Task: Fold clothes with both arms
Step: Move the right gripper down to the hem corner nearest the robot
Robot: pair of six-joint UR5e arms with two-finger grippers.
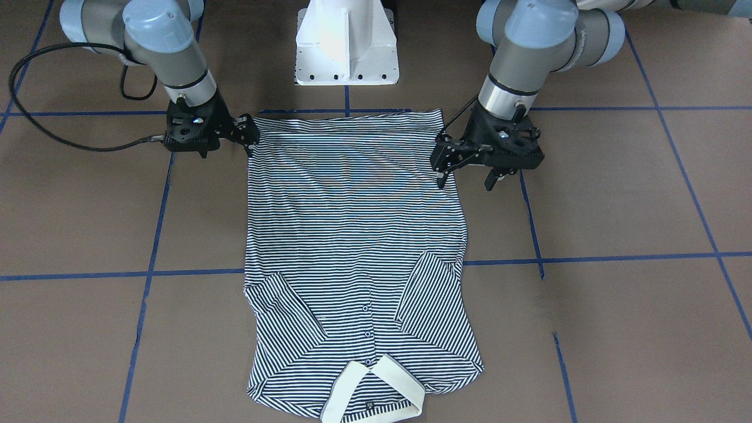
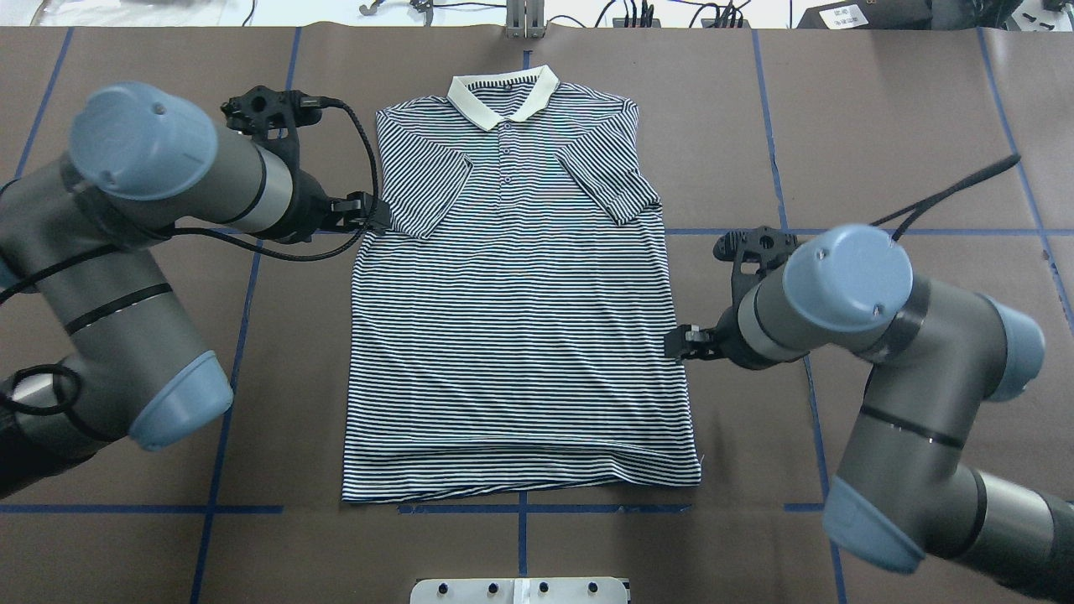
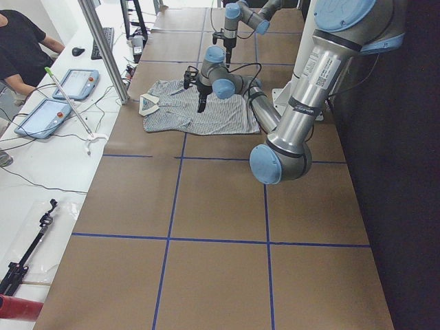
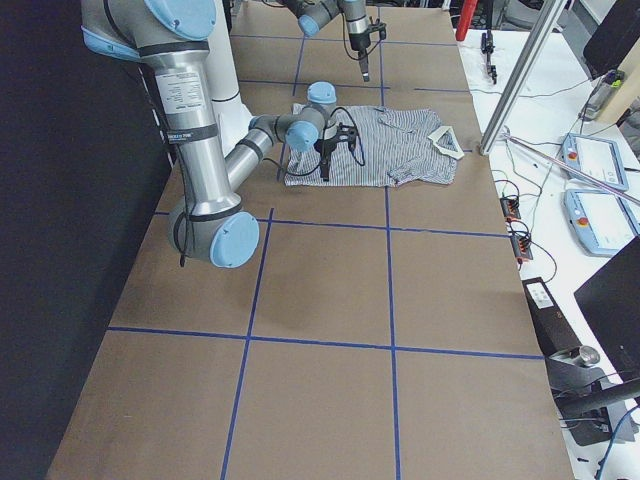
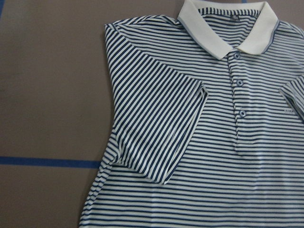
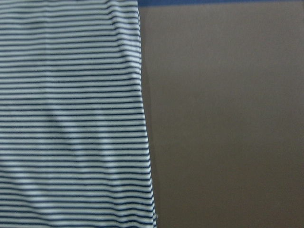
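We see the striped polo shirt (image 2: 516, 335) lying flat and front-up in the middle of the brown worktop (image 2: 881, 126). Taking the overhead view as our dial, its cream collar (image 2: 503, 91) points to 12 o'clock, away from the robot. The hem (image 2: 520, 482) sits at 6 o'clock, just beside a blue tape line (image 2: 587, 508). Both short sleeves (image 2: 428, 189) are folded inward across the chest, on either side of the buttons (image 2: 506, 153). The left gripper (image 1: 465, 179) hangs at the shirt's 9 o'clock edge, near a folded sleeve. The right gripper (image 1: 228, 151) hangs at the 3 o'clock edge, nearer the hem. Each points down with its fingers spread wide, nothing between them. No fingertip touches the cloth.
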